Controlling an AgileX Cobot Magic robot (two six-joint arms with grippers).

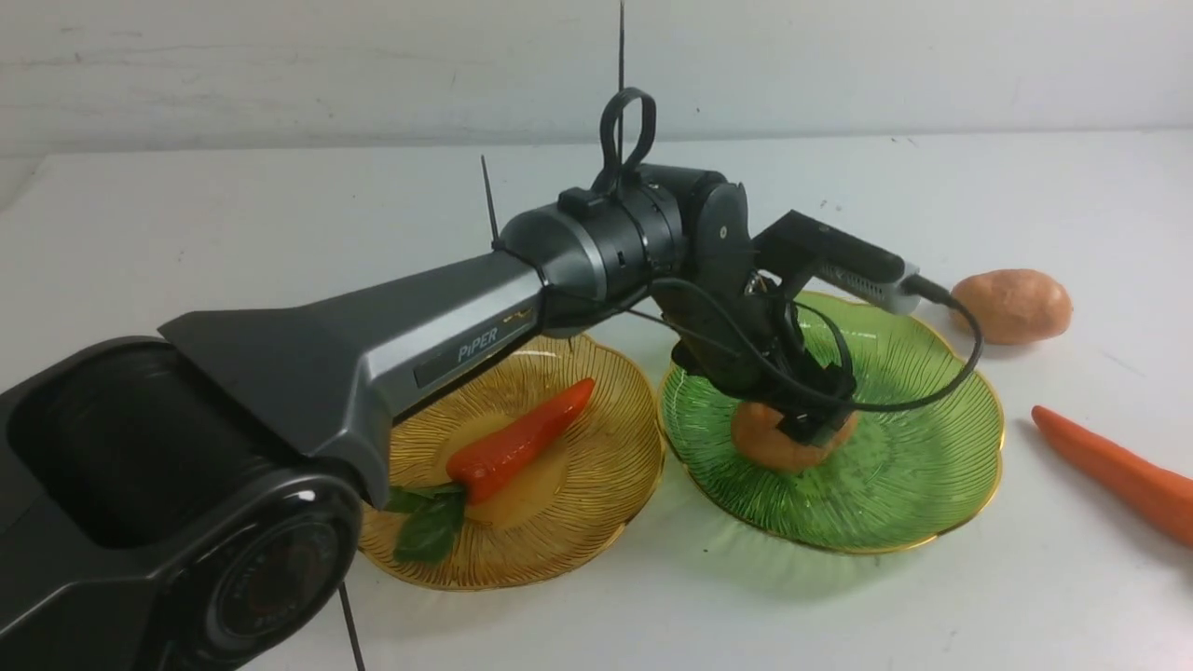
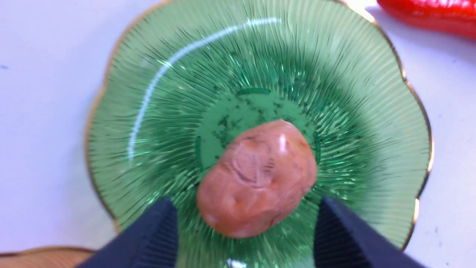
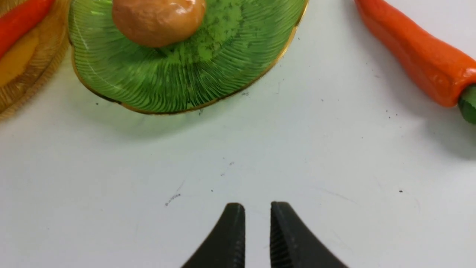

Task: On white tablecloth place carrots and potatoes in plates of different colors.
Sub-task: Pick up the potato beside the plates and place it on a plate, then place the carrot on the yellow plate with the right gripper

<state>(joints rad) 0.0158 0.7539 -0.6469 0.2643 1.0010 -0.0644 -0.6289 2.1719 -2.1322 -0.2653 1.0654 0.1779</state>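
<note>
On the white tablecloth [image 1: 652, 615] stand an amber-yellow plate [image 1: 610, 457] and a green plate [image 1: 923, 466]. One carrot [image 1: 517, 440] lies in the amber plate. One potato [image 1: 769, 445] lies in the green plate. My left gripper [image 1: 813, 421] hangs just over this potato. In the left wrist view the left gripper [image 2: 246, 203] is open, its fingers [image 2: 158, 234] apart on either side of the potato [image 2: 256, 178], not touching it. A second potato [image 1: 1011, 306] and a second carrot [image 1: 1118, 473] lie on the cloth to the right. My right gripper [image 3: 257, 206] is slightly open and empty above bare cloth.
The left arm [image 1: 373, 345] reaches across above the amber plate. The two plates nearly touch. In the right wrist view the green plate [image 3: 178, 82] and the loose carrot [image 3: 416, 56] lie beyond the gripper. A white wall stands behind the table.
</note>
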